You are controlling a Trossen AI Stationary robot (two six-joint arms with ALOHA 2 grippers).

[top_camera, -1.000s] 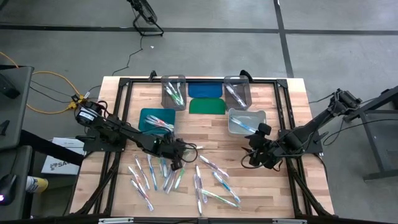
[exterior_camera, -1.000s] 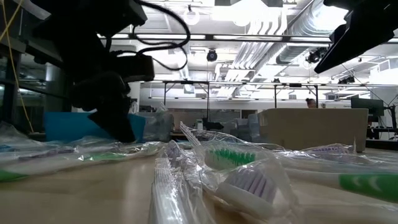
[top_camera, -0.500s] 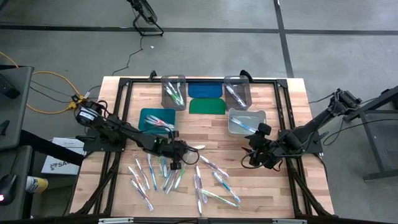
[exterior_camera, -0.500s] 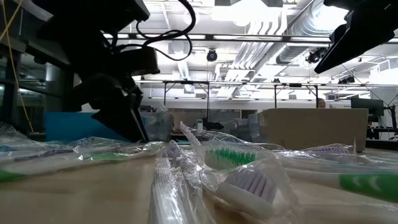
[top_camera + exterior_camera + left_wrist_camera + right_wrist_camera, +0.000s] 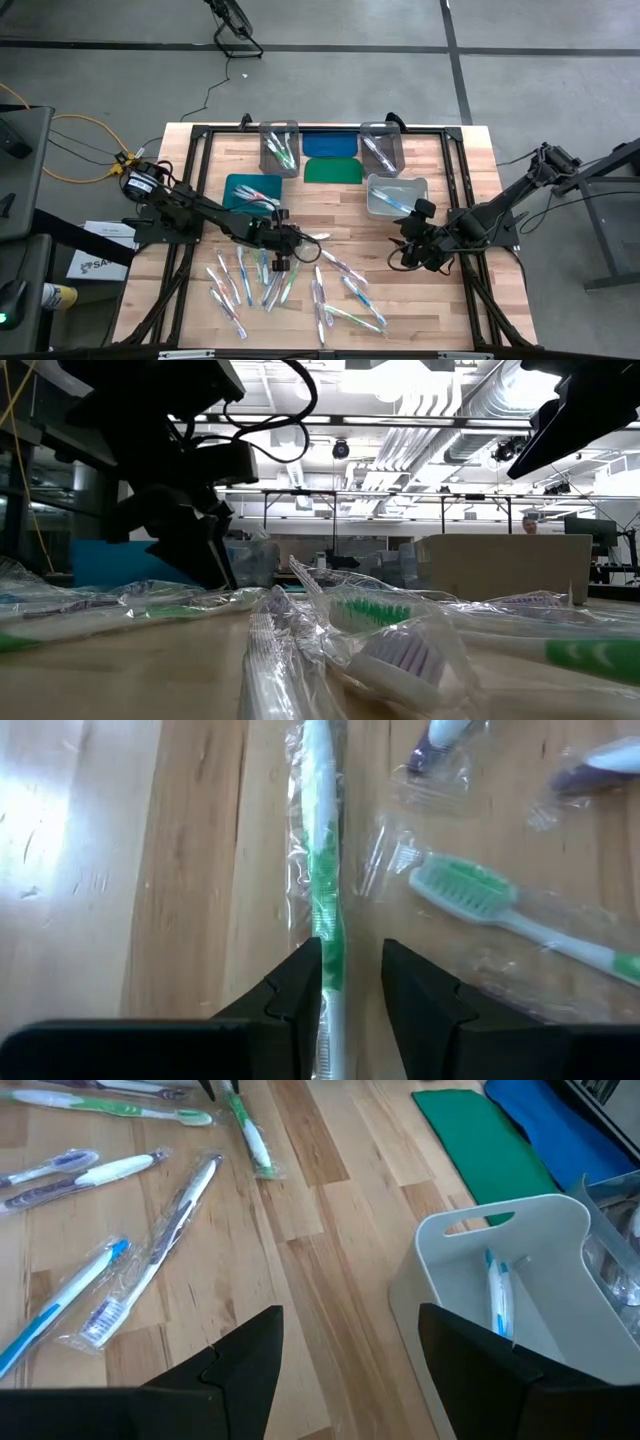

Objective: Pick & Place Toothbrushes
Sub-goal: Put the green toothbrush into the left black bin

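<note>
Your left gripper (image 5: 350, 975) stands low over the counter (image 5: 190, 870), jaws partly apart, not clamped. The green-handled toothbrush (image 5: 325, 870) lies between them, its long axis running straight ahead. Your right gripper (image 5: 345, 1345) waits open, far from this brush.
</note>
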